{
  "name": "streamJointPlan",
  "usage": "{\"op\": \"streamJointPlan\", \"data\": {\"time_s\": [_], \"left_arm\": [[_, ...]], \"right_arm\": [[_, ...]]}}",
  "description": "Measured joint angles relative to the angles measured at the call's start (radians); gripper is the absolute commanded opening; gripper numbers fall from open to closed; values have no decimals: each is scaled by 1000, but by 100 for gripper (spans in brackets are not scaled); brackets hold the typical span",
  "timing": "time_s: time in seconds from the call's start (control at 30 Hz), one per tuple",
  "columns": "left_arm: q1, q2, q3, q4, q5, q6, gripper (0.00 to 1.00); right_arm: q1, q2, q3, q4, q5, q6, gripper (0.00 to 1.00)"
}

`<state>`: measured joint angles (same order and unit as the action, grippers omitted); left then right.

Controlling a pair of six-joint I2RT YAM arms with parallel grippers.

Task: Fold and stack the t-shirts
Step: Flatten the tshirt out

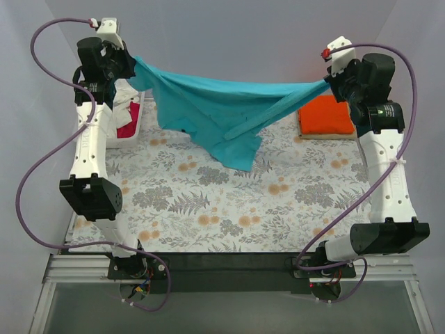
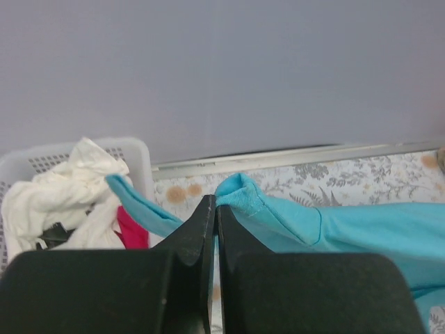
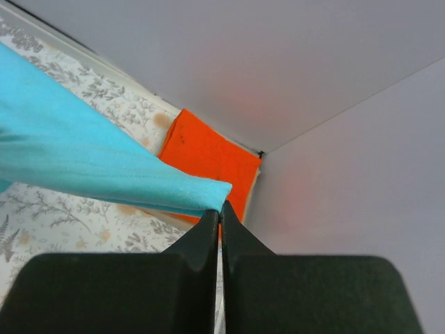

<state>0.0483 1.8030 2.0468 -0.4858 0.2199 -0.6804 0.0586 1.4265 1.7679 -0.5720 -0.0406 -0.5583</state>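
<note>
Teal t-shirt (image 1: 222, 111) strung in the air over the floral table (image 1: 208, 209), held at both ends.
Its middle droops to a point. A white basket (image 1: 139, 122) at far left holds a white t-shirt (image 2: 62, 195) and a red-pink t-shirt (image 2: 132, 229); a folded orange t-shirt (image 1: 325, 115) lies at far right. The left fingers (image 2: 198, 236) and right fingers (image 3: 201, 240) each pinch a teal edge, closed tight.

Plain pale grey walls (image 1: 229, 28) around a floral-patterned tabletop (image 1: 229, 209), evenly lit.
</note>
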Motion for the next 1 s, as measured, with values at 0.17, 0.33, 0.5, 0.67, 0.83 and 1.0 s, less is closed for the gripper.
{"op": "streamJointPlan", "data": {"time_s": [0.17,0.33,0.5,0.67,0.83,1.0], "left_arm": [[2,-33,31,31,-7,7,0],[2,-56,13,47,-7,11,0],[2,-169,-165,61,37,43,0],[3,-413,-479,6,148,156,0],[2,-720,-700,-202,294,338,0],[2,-921,-740,-467,424,605,3]], "right_arm": [[-2,0,37,24,35,-21,1],[-8,3,37,24,49,-23,1],[-8,-20,10,22,48,-24,1],[-13,-188,-227,-6,23,-51,1],[-18,-372,-442,-118,16,-135,1],[-20,-469,-582,-223,15,-234,1]]}}
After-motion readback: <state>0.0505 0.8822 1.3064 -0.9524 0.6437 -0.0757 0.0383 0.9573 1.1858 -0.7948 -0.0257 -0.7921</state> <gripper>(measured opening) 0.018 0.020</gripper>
